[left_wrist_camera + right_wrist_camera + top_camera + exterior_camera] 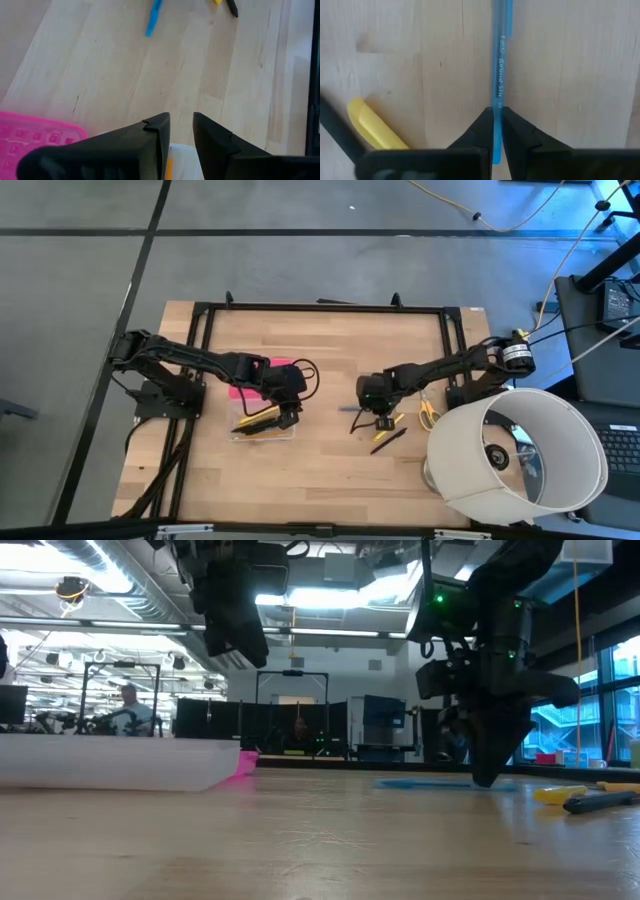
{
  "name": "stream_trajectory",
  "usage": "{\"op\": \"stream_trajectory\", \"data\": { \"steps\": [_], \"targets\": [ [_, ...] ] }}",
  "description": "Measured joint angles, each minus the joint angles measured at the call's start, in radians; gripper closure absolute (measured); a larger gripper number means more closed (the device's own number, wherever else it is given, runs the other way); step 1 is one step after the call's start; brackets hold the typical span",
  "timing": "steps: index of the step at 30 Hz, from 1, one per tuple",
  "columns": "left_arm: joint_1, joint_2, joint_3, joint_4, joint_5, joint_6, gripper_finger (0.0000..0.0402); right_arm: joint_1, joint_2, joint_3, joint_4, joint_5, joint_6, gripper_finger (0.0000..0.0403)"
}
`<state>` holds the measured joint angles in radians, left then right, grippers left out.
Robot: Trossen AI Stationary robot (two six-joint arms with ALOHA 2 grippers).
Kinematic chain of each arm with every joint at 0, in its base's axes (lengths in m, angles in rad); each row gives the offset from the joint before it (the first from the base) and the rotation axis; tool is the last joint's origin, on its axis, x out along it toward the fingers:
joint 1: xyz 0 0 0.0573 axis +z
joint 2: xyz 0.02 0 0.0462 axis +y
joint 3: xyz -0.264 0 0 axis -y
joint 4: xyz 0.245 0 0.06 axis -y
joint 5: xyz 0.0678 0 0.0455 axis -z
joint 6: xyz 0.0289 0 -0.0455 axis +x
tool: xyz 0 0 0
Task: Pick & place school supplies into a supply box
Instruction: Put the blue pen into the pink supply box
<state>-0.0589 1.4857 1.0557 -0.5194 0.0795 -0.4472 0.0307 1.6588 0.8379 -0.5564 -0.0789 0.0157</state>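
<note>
Two arms low over the wooden table [330,460], a big white lampshade [520,455] at its corner, a person seated in the room behind.

The right gripper [497,114] reaches down mid-table, fingers pinched tight on a blue pen [500,55] lying flat, a yellow marker [372,127] just beside. The left gripper [181,125] hovers over the supply box [262,425] with its pink lid [35,142], fingers slightly parted, holding nothing.
</note>
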Motion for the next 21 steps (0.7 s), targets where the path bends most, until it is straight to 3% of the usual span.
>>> {"op": "stream_trajectory", "data": {
  "steps": [3, 11, 21],
  "targets": [
    [0.0, 0.0, 0.0, 0.0, 0.0, 0.006, 0.0325, 0.0, 0.002, -0.001, 0.005, 0.0, -0.022, 0.0354],
    [0.0, 0.0, 0.0, 0.0, 0.0, 0.007, 0.0325, 0.001, 0.002, -0.001, 0.004, -0.01, -0.02, 0.0269],
    [0.0, 0.0, 0.0, 0.0, 0.002, 0.007, 0.0325, 0.002, 0.001, -0.001, 0.003, -0.016, -0.021, 0.019]
  ]
}}
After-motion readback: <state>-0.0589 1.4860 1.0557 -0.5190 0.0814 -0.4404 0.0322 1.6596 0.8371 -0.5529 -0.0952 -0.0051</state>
